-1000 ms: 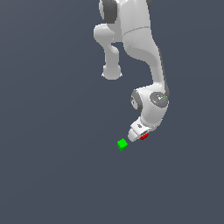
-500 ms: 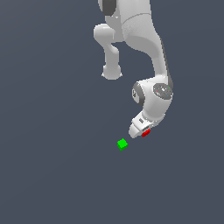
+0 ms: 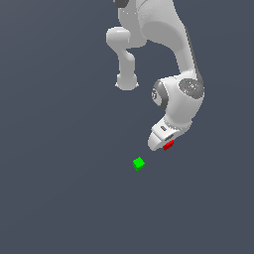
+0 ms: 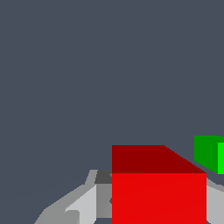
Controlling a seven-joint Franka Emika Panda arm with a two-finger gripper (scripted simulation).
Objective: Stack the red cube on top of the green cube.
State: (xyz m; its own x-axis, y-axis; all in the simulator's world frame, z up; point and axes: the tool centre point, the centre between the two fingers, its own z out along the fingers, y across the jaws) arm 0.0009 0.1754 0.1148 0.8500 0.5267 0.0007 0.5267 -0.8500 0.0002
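Since the earlier frames, our tool [image 3: 167, 144] has lifted and drawn off the green cube [image 3: 139, 163], clamped on the red cube [image 3: 168, 145]. Pickup done; we judge carrying over and stacking remain.

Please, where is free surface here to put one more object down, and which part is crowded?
The grey floor is bare all around the green cube. Crowded is only the narrow gap between it and the pincer with the red cube, and the arm's base.
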